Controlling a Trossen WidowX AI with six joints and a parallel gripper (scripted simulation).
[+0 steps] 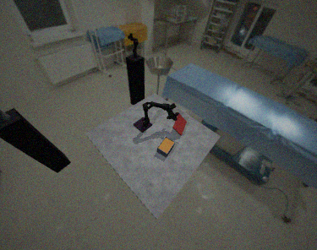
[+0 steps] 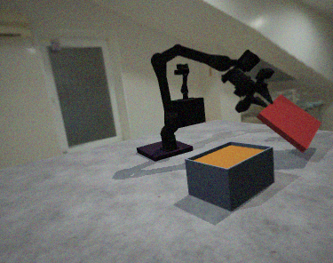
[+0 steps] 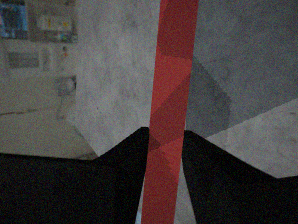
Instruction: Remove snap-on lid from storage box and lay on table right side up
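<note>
Aloft beyond the open storage box (image 2: 231,174), the claw (image 2: 253,101) grips the tilted red lid (image 2: 289,122), which likely needs levelling and lowering onto the tabletop (image 2: 102,209).

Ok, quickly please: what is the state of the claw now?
Claw: closed on the flat red rectangular lid, held tilted in the air.

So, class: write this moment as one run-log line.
end effector: shut on red lid | lid: tilted, airborne, beside box | storage box: open, on table
</note>
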